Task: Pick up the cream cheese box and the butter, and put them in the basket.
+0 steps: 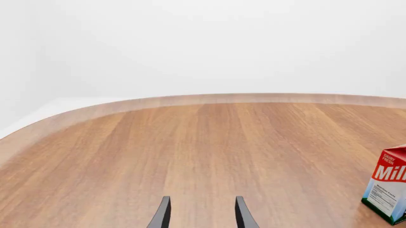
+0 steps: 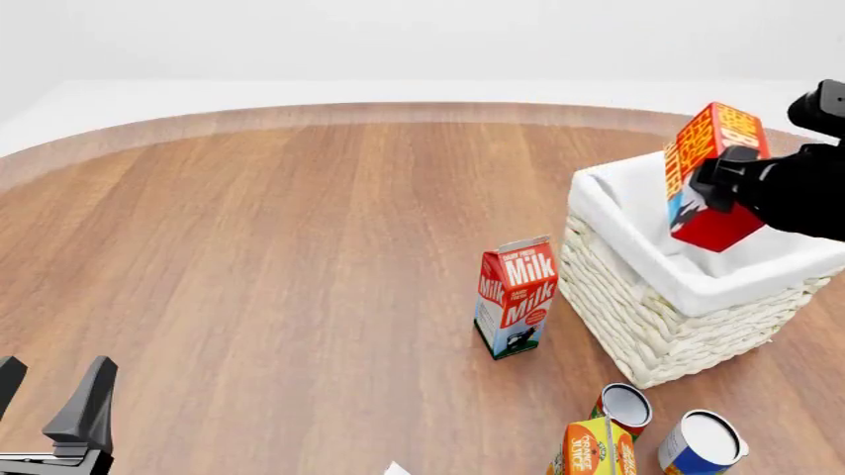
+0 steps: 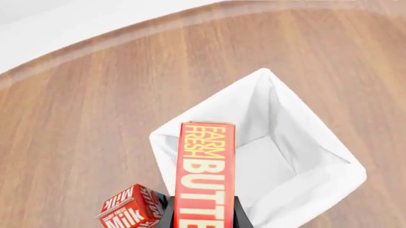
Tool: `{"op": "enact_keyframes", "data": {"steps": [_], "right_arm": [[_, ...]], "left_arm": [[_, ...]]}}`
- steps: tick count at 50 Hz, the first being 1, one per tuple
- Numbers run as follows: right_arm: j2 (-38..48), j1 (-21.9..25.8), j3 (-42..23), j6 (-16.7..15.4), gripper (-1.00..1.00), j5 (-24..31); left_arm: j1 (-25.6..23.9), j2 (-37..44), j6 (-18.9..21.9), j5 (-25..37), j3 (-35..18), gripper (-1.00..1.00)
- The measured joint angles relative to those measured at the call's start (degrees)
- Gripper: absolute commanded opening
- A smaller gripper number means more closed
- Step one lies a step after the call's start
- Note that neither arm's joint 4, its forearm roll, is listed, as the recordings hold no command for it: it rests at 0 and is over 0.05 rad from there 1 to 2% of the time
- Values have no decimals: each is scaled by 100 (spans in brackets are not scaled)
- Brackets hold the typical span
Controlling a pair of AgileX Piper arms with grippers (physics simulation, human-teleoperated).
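Nearest, the left gripper [image 2: 46, 408] sits low over the table [image 2: 264, 257], its fingers apart on nothing, with bare wood ahead. Two cans [image 2: 660, 426] and a juice carton [image 2: 595, 450] crowd the near edge. Farther out, the milk carton [image 2: 516, 297] stands just beside the basket [image 2: 660, 317]. The right gripper [image 2: 723, 183] clamps the butter [image 2: 710, 173], tilted above the basket's open lining.

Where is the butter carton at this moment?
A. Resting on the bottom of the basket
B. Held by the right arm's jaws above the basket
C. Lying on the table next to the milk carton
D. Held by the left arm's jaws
B: the right gripper is shut on the butter, which hangs over the open basket; the right wrist view shows the basket's white floor bare beneath it.
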Motion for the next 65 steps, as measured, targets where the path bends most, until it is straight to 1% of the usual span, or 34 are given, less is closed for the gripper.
{"op": "enact_keyframes", "data": {"steps": [21,65], "right_arm": [[229,-88,175,109,-100,-323],[487,-160,246,173,-100,-596]], "left_arm": [[0,0,0,0,0,100],[0,0,0,0,0,100]]}}
